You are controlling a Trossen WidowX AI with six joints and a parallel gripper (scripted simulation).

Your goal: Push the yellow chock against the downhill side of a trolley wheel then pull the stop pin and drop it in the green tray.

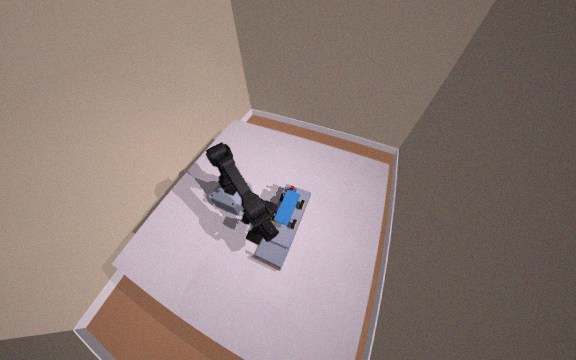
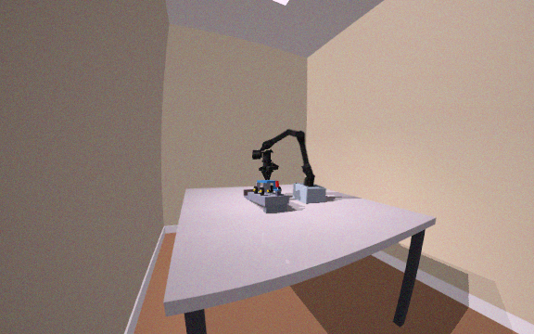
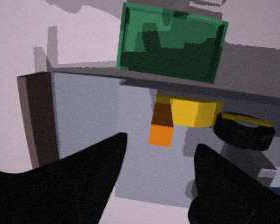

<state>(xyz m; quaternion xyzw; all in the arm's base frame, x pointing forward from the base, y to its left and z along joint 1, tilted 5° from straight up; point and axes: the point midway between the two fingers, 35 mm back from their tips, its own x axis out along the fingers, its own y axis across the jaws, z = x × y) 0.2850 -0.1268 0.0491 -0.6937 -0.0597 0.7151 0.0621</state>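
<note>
The blue trolley (image 1: 288,207) (image 2: 263,186) stands on the grey ramp (image 1: 270,253) (image 2: 276,203) (image 3: 86,107). The stop pin's red head (image 1: 292,188) (image 2: 277,184) shows at the trolley's uphill end. In the wrist view the yellow chock (image 3: 193,112) lies on the ramp close beside the downhill side of a black wheel (image 3: 243,134); whether they touch I cannot tell. Its orange handle (image 3: 160,135) rises between my fingertips, with space on both sides. My gripper (image 3: 161,145) (image 2: 267,179) is open and grips nothing. The green tray (image 3: 120,50) lies beside the ramp.
A dark end board (image 3: 37,117) stands across the ramp's low end. The arm's grey base (image 1: 224,201) (image 2: 312,195) stands on the tray side of the ramp. The trolley's body is close beside my right finger in the wrist view.
</note>
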